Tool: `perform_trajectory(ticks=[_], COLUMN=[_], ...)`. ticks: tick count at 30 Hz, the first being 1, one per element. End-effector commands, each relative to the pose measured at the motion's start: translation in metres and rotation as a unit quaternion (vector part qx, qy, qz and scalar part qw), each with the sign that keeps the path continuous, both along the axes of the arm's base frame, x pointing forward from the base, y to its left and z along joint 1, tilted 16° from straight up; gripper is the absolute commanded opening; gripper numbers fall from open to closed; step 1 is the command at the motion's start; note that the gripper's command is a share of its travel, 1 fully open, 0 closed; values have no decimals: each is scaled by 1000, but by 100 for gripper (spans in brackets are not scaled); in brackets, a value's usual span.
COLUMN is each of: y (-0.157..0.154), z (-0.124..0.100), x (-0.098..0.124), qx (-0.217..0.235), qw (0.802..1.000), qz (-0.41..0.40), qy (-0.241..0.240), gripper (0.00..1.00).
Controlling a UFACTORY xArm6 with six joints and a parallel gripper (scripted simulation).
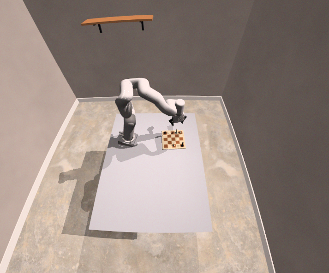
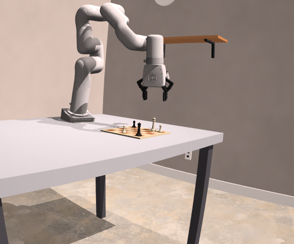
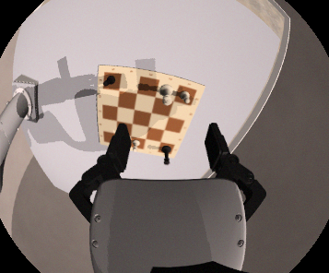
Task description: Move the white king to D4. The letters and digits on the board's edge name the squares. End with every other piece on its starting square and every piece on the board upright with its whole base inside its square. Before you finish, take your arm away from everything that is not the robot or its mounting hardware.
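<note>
The white king (image 2: 154, 123) (image 1: 176, 130) (image 3: 164, 91) stands upright on the small chessboard (image 2: 110, 129) (image 1: 169, 140) (image 3: 144, 103), near its far edge from the robot base's side, with a white pawn (image 2: 160, 128) (image 3: 183, 96) close beside it. My gripper (image 2: 154, 98) (image 1: 177, 119) (image 3: 168, 132) is open and empty. It points straight down and hangs well above the king. A black tall piece (image 2: 138, 129) (image 3: 165, 151), a black pawn (image 2: 134, 123) (image 3: 111, 80) and another white pawn (image 2: 123, 129) also stand on the board.
The board lies on a grey table (image 2: 63, 146) (image 1: 150, 191) near its right edge. The arm's base (image 2: 77, 115) (image 1: 127, 139) is bolted to the table left of the board. A wooden shelf (image 2: 194, 39) hangs on the wall behind.
</note>
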State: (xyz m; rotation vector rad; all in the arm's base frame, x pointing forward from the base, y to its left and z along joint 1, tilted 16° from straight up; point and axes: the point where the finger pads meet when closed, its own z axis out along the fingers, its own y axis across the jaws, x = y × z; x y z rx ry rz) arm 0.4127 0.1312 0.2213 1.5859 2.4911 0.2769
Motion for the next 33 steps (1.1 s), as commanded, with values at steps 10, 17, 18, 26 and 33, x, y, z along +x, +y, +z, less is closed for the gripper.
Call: perform_trajectory(ticks=[10,17,18,26,33], y=[0,0,0,0,0], z=[-2,-2,-2,-2,-2], x=[2,2,2,2,2], qx=[72,102,106,126,128], qw=[954,907,899,830,770], qz=[-289,-409,-425,-543,-625], qy=[6,11,11,11,2], gripper=[100,42,42,42,42])
